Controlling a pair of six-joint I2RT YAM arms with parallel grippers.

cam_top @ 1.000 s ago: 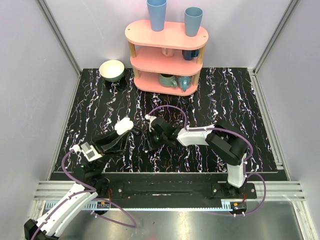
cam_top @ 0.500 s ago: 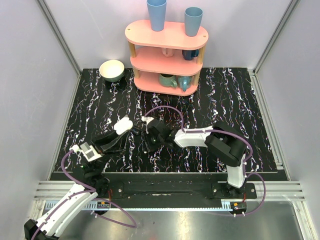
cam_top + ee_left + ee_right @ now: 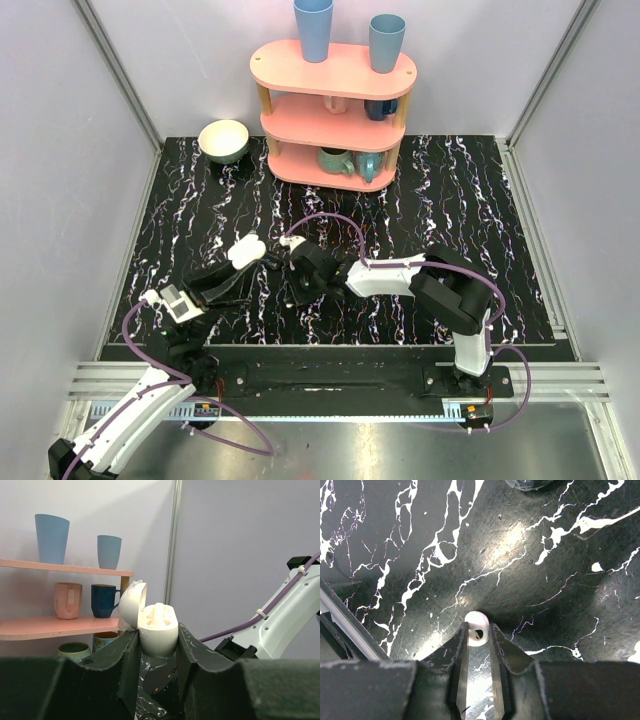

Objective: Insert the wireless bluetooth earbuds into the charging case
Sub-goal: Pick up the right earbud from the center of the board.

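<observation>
While the left gripper (image 3: 158, 642) clamps its two dark fingers against the sides of the charging case (image 3: 158, 630), the case sits upright at the centre of the left wrist view with its lid (image 3: 132, 604) hinged open and leaning toward the left of the frame. A rounded white lump rises from the case's open base; whether it is a seated bud cannot be told. In the overhead view the case lies left of centre, raised over the black marbled table (image 3: 450, 200). Just to its right is the right gripper (image 3: 293, 248), whose tips point down toward the table. In the right wrist view, that gripper's jaws are drawn nearly together, pinching a small white earbud (image 3: 477, 622) at their very tips, close over the table. At the top centre of the overhead view a pink three-tier shelf (image 3: 335, 70) carries two blue tumblers (image 3: 313, 28) on top, a pink mug (image 3: 68, 600) and a dark blue mug (image 3: 103, 600) on the middle tier, and teal mugs (image 3: 335, 160) on the lowest. A cream bowl (image 3: 223, 140) stands on the table left of the shelf.
</observation>
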